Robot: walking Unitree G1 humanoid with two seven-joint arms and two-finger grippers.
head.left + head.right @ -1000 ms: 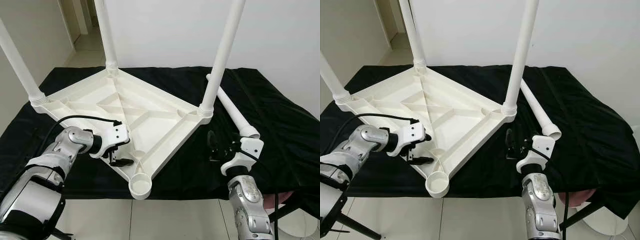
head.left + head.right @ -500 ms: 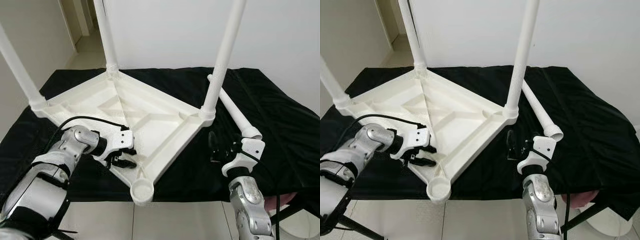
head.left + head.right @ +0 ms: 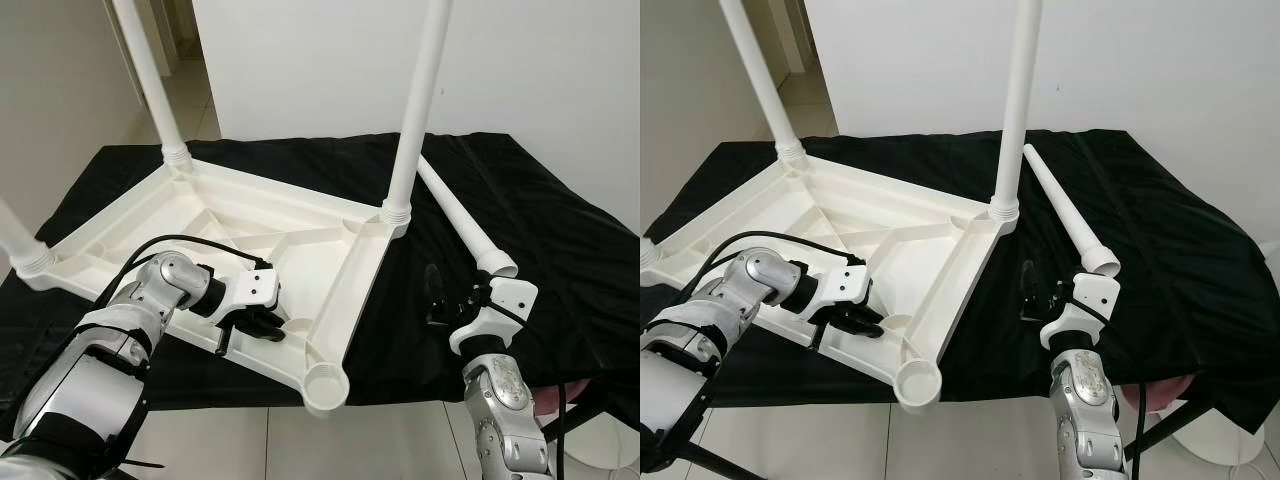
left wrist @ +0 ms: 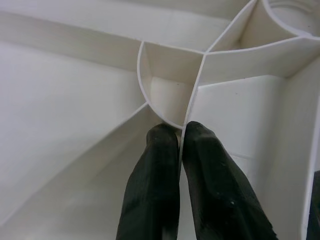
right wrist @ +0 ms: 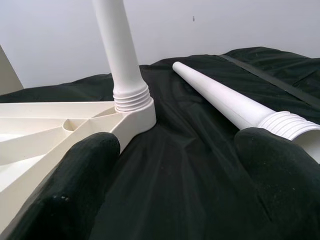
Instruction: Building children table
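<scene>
Three legs stand screwed into the upturned tabletop (image 3: 250, 215); its near corner socket (image 3: 325, 381) is empty. My left gripper (image 3: 262, 325) has its jaws clamped on an inner rib beside that socket. The loose leg (image 3: 462, 220) lies on the black-draped bench (image 3: 560, 240), long axis running away from me, threaded end just beside my right gripper (image 3: 437, 298), jaws apart.

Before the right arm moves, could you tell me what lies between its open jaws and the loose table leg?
Only bare black cloth, seen in the right wrist view, separates the right gripper from the loose leg.
</scene>
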